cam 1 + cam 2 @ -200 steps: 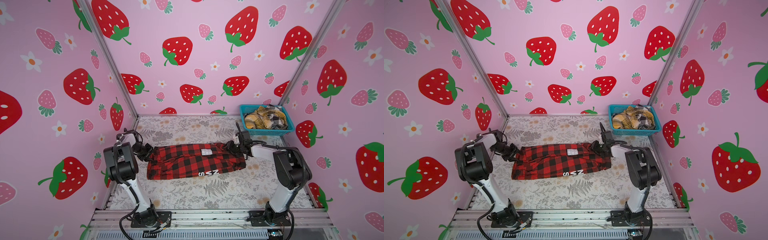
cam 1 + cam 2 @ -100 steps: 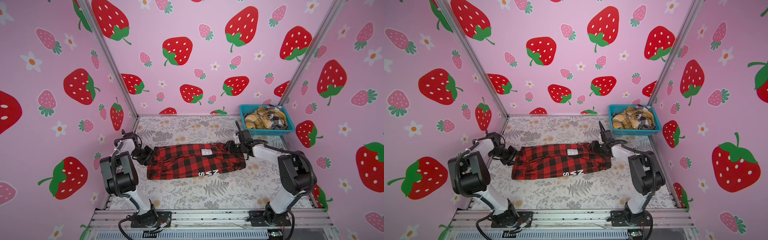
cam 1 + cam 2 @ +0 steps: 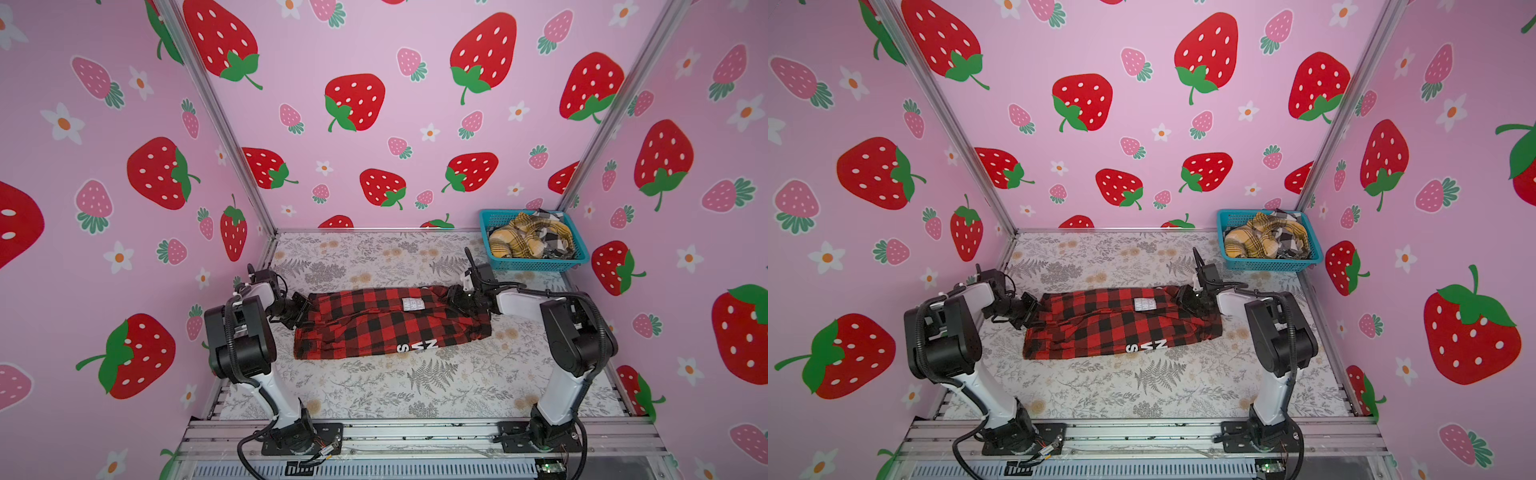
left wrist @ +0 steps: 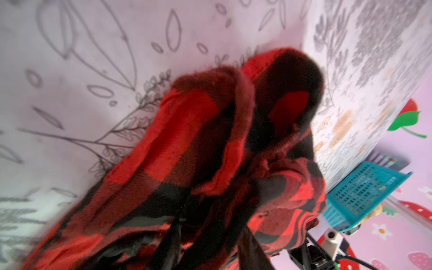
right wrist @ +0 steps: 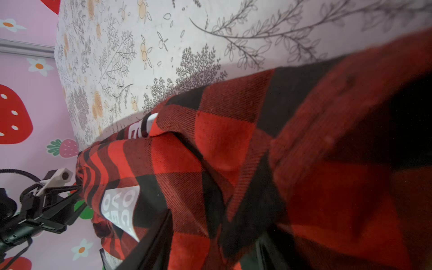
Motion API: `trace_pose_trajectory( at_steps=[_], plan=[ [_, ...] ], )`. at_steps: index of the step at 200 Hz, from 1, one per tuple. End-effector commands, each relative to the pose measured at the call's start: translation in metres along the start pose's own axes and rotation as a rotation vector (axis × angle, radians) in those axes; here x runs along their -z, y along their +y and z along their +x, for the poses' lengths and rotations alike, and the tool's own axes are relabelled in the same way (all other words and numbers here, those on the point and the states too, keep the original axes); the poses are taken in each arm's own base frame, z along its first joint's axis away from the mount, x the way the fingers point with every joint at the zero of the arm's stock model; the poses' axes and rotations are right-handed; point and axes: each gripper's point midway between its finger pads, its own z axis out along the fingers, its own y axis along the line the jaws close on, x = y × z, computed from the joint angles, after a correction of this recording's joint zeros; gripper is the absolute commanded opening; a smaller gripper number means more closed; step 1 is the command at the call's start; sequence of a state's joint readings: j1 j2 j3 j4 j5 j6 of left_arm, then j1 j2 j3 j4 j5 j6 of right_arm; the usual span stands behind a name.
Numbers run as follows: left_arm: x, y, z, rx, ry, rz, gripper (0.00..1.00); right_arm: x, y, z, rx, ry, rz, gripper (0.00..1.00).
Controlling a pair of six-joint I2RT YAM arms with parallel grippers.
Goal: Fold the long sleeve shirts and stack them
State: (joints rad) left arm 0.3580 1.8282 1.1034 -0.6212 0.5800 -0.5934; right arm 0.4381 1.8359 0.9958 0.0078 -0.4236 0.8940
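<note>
Evidently the red-and-black shirt (image 3: 386, 324) lay on the desk (image 3: 374, 390) as a long, already narrowed bundle. One end was near the teal basket (image 3: 536, 262) and the other well apart from it. Its white label (image 3: 412, 304) faced up, and the white letters (image 3: 417, 346) showed along the edge turned away from the basket. Yellow and grey plaid garments (image 3: 523, 241) sat heaped inside the basket.

The right tool (image 3: 455, 300) was at the shirt's end nearer the basket, and the left tool (image 3: 301, 309) at the end farthest from it. In the left wrist view, blurred cloth was bunched up between and over the dark fingers (image 4: 174, 238). In the right wrist view, flannel draped across the fingers (image 5: 159, 233) in the same way. Whether either tool was truly clamped or only standing partly wide around the cloth, I could not tell.

The risk seemed to be an uneven bite. If one tool caught only the top layer, lifting would likely peel the bundle open and spill the tucked sleeves. If one end slipped free, the soft flannel would sag and twist, and the fold would come out crooked. A pull toward the basket could also drag the whole shirt across the desk and nudge the basket itself.
</note>
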Motion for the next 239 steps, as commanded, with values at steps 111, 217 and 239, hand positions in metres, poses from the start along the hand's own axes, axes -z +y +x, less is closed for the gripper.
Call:
trace_pose_trajectory(
  at_steps=[111, 217, 239],
  plan=[
    [0.063, -0.031, 0.004, 0.012, -0.087, -0.013, 0.0, 0.013, -0.013, -0.024, -0.025, -0.066, 0.054, 0.0],
    [0.016, 0.019, 0.005, 0.122, 0.032, -0.065, 0.35, 0.0, -0.013, -0.01, 0.014, -0.005, 0.052, 0.13],
    [0.018, 0.02, 0.006, 0.11, 0.021, -0.069, 0.38, 0.0, -0.01, -0.012, 0.02, -0.009, 0.05, 0.16]
  ],
)
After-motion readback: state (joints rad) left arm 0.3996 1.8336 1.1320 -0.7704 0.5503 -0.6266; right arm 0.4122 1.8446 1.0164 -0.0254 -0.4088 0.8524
